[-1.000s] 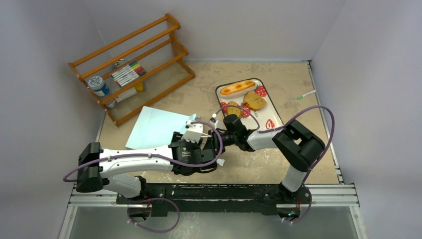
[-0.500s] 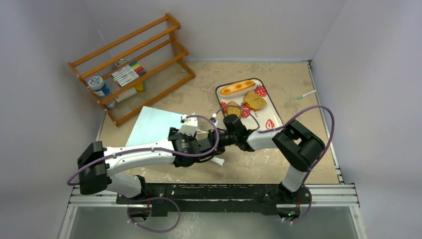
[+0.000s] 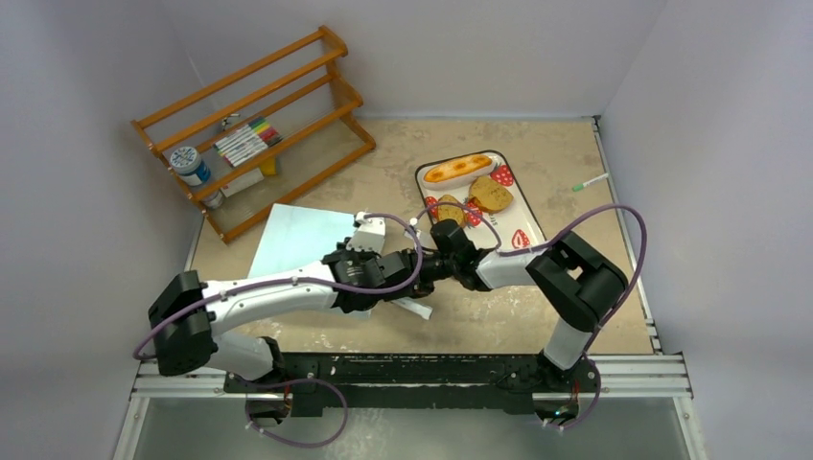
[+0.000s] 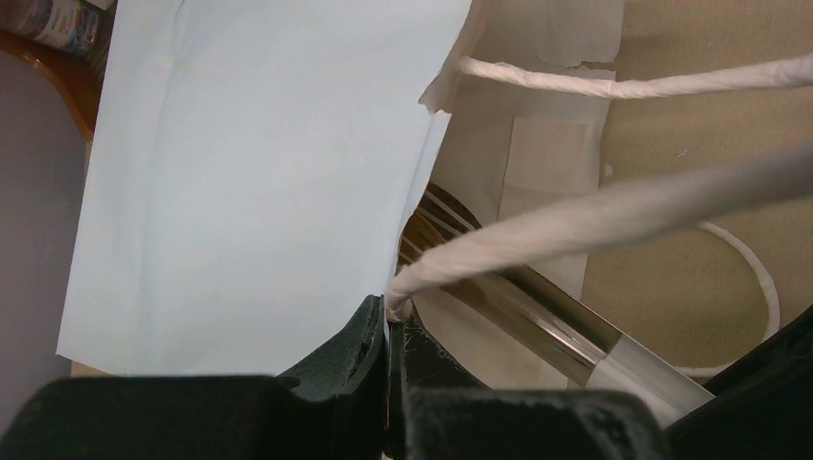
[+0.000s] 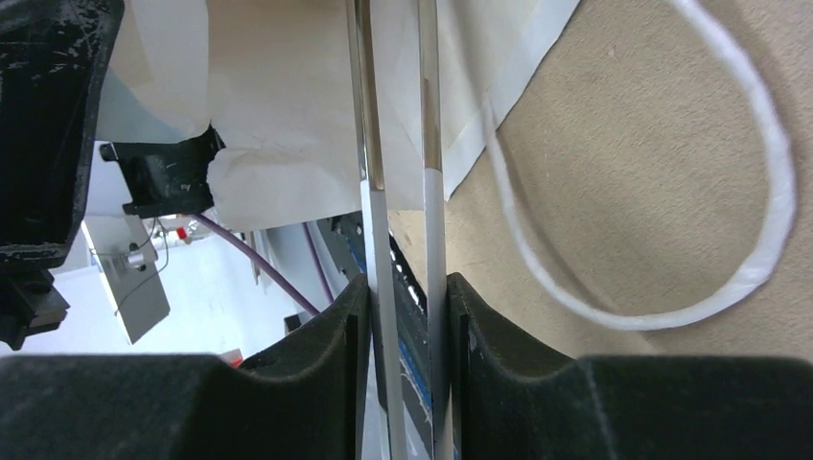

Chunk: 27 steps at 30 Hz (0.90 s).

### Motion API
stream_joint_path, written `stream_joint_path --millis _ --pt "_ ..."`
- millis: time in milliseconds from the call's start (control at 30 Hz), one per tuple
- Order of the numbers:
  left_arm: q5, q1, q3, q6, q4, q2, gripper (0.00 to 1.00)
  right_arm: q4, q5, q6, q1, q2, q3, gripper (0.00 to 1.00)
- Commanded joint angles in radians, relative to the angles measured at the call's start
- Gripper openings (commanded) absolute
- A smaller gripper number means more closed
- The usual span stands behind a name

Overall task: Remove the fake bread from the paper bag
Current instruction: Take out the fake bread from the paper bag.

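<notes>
The pale-blue paper bag (image 3: 299,244) lies flat on the table, its mouth toward the arms. In the left wrist view my left gripper (image 4: 393,309) is shut on the rim of the paper bag (image 4: 249,172), just where a white cord handle (image 4: 614,206) is fixed. My right gripper (image 5: 407,287) is shut on long metal tongs (image 5: 379,192), whose two arms reach into the bag's white mouth (image 5: 288,96). The tongs (image 4: 537,316) slant into the opening. What lies inside the bag is hidden. A golden loaf (image 3: 458,170) and brown toast slices (image 3: 491,195) lie on the tray (image 3: 522,240).
A wooden rack (image 3: 254,125) with markers and a small jar stands at the back left. A green-tipped pen (image 3: 590,181) lies near the right wall. The bag's other cord handle (image 5: 729,268) loops loose on the table by the tongs.
My left gripper has moved to the bag's mouth and shut on its rim. The right arm with the tongs has stayed in place.
</notes>
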Motion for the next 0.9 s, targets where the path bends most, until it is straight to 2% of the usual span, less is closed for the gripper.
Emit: stream_joint_path --millis 0,100,200,433,567,867 --pt "-0.016 -0.001 -0.021 0.091 0.043 -0.181 0.00 -0.060 0.002 -0.006 -0.005 -0.080 0.000 0.33" --pt "0.038 -0.019 -0.042 0.177 0.099 -0.326 0.00 -0.111 0.013 -0.023 -0.005 -0.137 -0.004 0.33" --pt "0.052 -0.067 -0.047 0.192 0.110 -0.393 0.00 -0.135 0.017 -0.021 -0.007 -0.188 -0.024 0.33" --pt "0.080 -0.241 -0.025 0.144 0.071 -0.257 0.00 -0.159 0.003 -0.010 -0.022 -0.256 -0.074 0.34" --pt "0.069 -0.313 -0.026 0.094 0.085 -0.242 0.00 -0.189 -0.021 -0.022 -0.055 -0.286 -0.098 0.35" --pt "0.035 -0.336 0.037 0.096 0.040 -0.230 0.00 -0.170 -0.092 -0.009 -0.095 -0.352 -0.151 0.36"
